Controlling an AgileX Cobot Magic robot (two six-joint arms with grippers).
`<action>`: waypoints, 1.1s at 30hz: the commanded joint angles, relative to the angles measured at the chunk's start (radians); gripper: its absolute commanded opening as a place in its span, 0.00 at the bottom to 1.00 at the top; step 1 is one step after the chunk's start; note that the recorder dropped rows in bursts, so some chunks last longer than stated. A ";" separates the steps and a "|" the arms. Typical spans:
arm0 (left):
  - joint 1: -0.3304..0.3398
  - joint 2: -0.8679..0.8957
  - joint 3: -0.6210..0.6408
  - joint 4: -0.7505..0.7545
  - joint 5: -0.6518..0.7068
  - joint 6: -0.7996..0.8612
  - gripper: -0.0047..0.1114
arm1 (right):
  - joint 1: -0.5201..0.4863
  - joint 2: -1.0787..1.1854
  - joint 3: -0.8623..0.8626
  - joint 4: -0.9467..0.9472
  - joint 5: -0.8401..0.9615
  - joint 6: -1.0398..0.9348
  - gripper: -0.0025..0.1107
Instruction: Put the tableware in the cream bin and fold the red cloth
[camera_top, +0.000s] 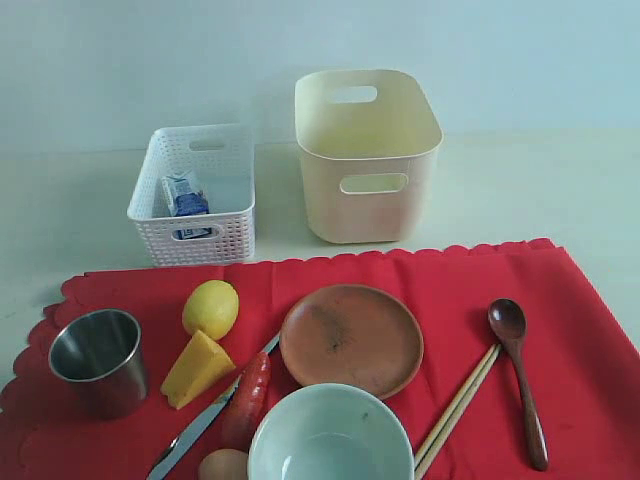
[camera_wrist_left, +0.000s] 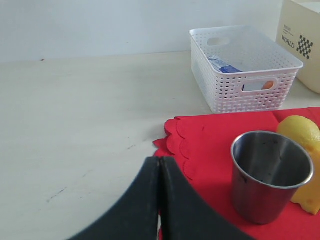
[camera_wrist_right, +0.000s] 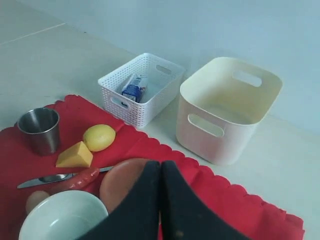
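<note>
Only the exterior view is giving us the whole spread. The red cloth (camera_top: 590, 300) is lying flat across the near table. On it the steel cup (camera_top: 98, 358) is standing upright at the left and the knife (camera_top: 195, 430) is lying beside the sausage (camera_top: 247, 398). The round brown plate (camera_top: 350, 338) is sitting mid-cloth with the pale green bowl (camera_top: 330, 440) just in front. The wooden chopsticks (camera_top: 457, 410) and dark wooden spoon (camera_top: 520, 375) are lying apart at the right, showing here alone. The lemon (camera_top: 211, 308), cheese (camera_top: 196, 368) and egg (camera_top: 224, 466) are sharing the left half. Behind the cloth the cream bin (camera_top: 330, 200) is standing upright beside the white lattice basket (camera_top: 200, 245), which is holding a small carton (camera_top: 185, 195). The wrist views alone are showing us the grippers. The left gripper (camera_wrist_left: 160, 162) is hovering with its fingers pressed together on nothing, over bare table just beside the cloth's scalloped corner and near the cup. The right gripper (camera_wrist_right: 160, 167) is likewise closed and empty, with plate and bowl peeking out around it. The left wrist view alone is catching a printed label (camera_wrist_left: 299, 44) on the bin's side. It also shows an orange patch (camera_wrist_left: 268, 85) through the basket's handle cut-out, though we are unable to tell what that is. The table (camera_wrist_left: 75, 125) is looking pale and faintly scuffed. The wall (camera_top: 120, 60) behind is showing plain, pale blue-grey.
</note>
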 joint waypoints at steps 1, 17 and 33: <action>-0.022 -0.006 0.001 0.001 -0.009 -0.005 0.04 | -0.001 -0.132 0.052 -0.015 0.064 0.040 0.02; -0.195 0.149 -0.210 0.005 0.025 -0.005 0.04 | -0.001 -0.361 0.276 -0.134 -0.003 0.183 0.02; -0.204 0.580 -0.603 0.007 0.027 -0.005 0.04 | -0.001 -0.361 0.420 -0.132 -0.221 0.197 0.02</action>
